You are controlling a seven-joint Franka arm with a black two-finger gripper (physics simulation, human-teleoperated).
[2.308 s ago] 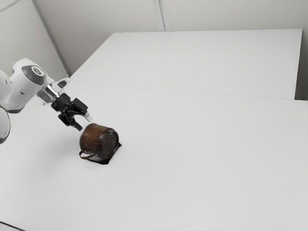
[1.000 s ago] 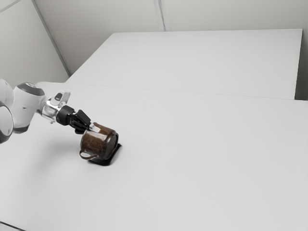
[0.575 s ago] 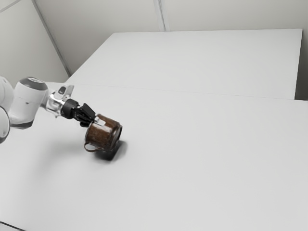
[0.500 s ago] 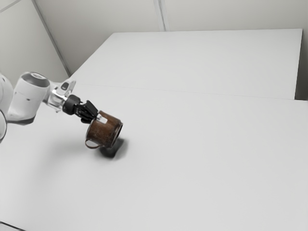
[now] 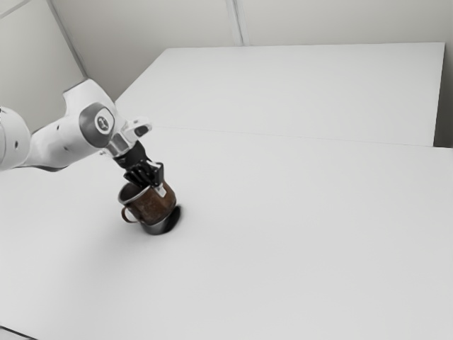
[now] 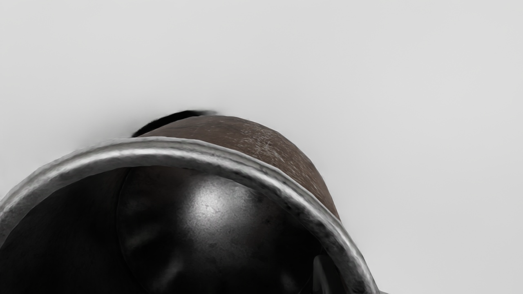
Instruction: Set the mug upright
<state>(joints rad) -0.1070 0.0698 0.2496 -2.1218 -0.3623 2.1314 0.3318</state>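
Gripping the wall of the mug [image 5: 152, 207] near its rim [image 6: 163, 152], the gripper [image 5: 155, 190] is closed on it, with one finger [image 6: 320, 272] inside the mouth and the other on the outer side. The inner finger is dark and partly covered by the rim, so it is hard to make out; in the wrist view the outer one is almost completely cut off. The mug is tilted, its mouth up and toward the exterior view's left, at the table's [image 5: 283, 234] nearer part. Its handle [image 5: 126, 214] points to the exterior view's left. A dark shadow [image 5: 172, 219] lies just beside the bottom, and I cannot tell if the bottom touches the table. Inside, the dark metal facing the camera shows a bright highlight.
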